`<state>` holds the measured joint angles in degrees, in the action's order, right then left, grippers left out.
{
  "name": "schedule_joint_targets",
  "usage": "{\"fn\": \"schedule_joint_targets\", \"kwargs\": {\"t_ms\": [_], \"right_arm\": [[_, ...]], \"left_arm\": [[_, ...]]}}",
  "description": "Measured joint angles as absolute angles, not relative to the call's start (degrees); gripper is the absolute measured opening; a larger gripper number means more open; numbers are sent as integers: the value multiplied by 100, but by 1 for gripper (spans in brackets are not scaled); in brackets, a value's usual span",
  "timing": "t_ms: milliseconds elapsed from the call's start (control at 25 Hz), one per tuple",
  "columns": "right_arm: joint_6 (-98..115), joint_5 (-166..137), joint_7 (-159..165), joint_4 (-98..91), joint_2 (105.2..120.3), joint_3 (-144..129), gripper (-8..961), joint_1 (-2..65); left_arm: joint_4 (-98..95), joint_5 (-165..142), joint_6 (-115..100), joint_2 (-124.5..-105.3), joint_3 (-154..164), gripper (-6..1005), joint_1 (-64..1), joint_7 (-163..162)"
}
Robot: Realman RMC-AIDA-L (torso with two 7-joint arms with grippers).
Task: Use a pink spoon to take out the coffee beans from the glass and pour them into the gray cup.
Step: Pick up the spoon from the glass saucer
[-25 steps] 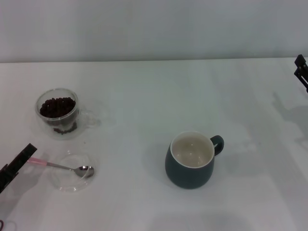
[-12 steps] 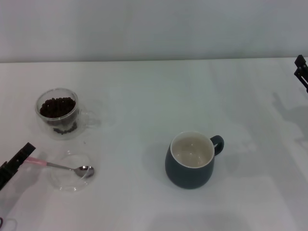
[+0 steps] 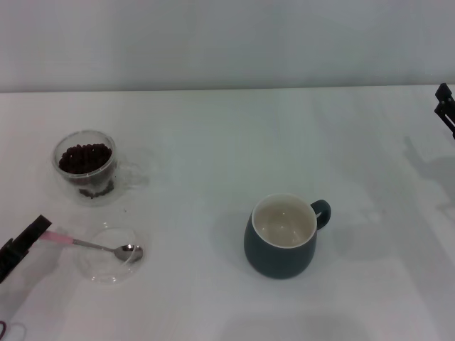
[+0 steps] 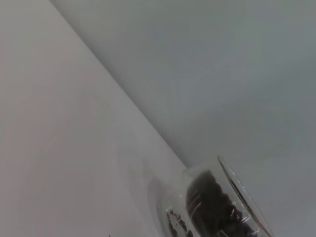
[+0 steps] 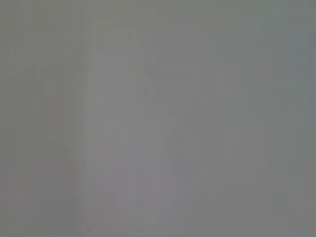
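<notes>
Fingers of the left gripper (image 3: 28, 238) are closing around the pink spoon (image 3: 92, 246) at lower left, its bowl lying over a clear dish (image 3: 92, 268), risking slipping once heading to the glass (image 3: 85, 167) of coffee beans (image 3: 85, 156); gray cup (image 3: 281, 238) is waiting centre-right, right gripper (image 3: 445, 105) idling far right, grip unreadable.

We see soft, even, rather dim light; the gray cup (image 3: 281, 236) casts a faint shadow to its left. Small glints show on the glass (image 3: 84, 166). The left wrist view is blurred close up; the right wrist view is featureless gray.
</notes>
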<state>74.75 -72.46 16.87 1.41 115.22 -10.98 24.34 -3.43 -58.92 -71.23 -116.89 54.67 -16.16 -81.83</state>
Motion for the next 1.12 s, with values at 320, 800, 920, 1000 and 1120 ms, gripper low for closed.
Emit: {"fn": "schedule_joint_targets", "kwargs": {"t_ms": [320,800,920,1000,1120], "right_arm": [[7397,-7242,1687,140,11522,-1098,876,2434],[7343,-7194,1687,140,11522,-1089,876,2434],[7339,-7189,1687,140,11522,-1090,876,2434],[7338,-7181,1687,136,11522,-1084,876,2435],[7338,-7174,1687,134,11522,-1037,876,2439]], "left_arm": [[-360,-5889,-7276,-11689,5476,216,-1585,-7979],[-508,-5903,-7567,-11636,5475,151,-1553,-7971],[-591,-5905,-7731,-11616,5475,139,-1551,-7974],[-653,-5907,-7845,-11607,5475,139,-1540,-7983],[-757,-5907,-7996,-11576,5478,140,-1518,-8075]]}}
